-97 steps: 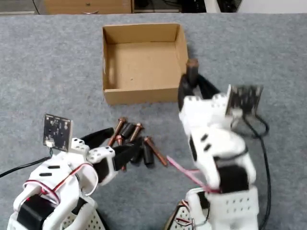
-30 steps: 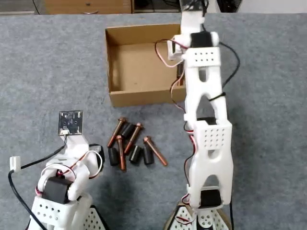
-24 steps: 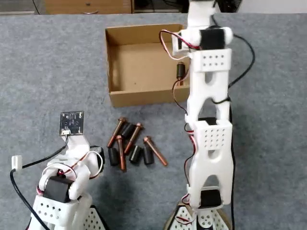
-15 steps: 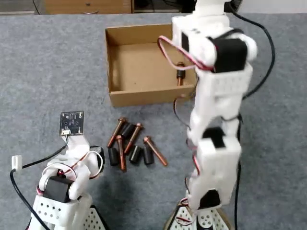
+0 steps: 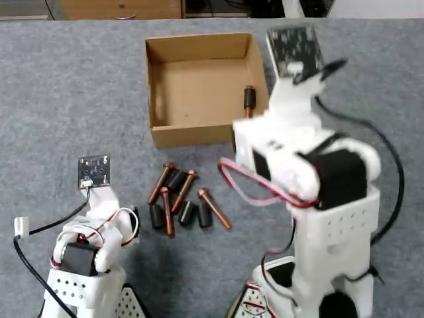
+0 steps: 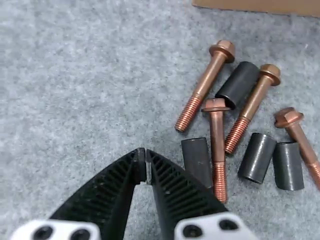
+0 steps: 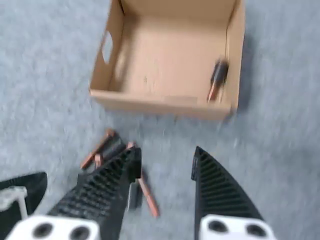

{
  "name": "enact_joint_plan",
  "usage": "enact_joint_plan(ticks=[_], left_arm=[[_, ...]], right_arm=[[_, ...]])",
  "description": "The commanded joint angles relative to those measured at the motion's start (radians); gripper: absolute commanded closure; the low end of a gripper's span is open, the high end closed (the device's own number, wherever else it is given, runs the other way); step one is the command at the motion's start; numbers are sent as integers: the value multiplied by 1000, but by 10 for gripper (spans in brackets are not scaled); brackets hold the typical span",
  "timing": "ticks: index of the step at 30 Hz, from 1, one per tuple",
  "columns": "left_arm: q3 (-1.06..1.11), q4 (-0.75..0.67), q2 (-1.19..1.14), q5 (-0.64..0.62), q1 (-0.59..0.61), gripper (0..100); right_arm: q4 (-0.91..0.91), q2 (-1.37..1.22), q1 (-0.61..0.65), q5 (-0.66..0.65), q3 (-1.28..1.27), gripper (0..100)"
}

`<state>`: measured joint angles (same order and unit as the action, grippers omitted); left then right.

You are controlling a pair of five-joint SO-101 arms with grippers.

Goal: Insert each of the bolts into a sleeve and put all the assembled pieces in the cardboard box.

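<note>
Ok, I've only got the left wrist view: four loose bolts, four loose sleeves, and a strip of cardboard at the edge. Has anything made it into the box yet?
Observer: Yes, one assembled piece, a bolt with a sleeve on it, lies inside the cardboard box, near the wall on the right arm's side.
Operator: Right, and is the right arm carrying another one?
Observer: No. The right end effector is open with nothing between its fingers, and it sits short of the box on the arms' side.
</note>
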<state>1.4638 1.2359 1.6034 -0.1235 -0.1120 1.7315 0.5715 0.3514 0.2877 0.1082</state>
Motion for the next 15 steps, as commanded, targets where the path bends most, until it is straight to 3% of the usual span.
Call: enact_joint_plan(ticks=[1, 7, 15], left_arm=[[-17, -18, 7, 11, 35, 982], [-18, -12, 7, 11, 133, 982], [-11, -11, 7, 11, 327, 982]], right_arm=[[-68, 110, 16, 80, -229, 832], [-81, 120, 62, 107, -412, 832], [-229, 120, 209, 183, -636, 832]])
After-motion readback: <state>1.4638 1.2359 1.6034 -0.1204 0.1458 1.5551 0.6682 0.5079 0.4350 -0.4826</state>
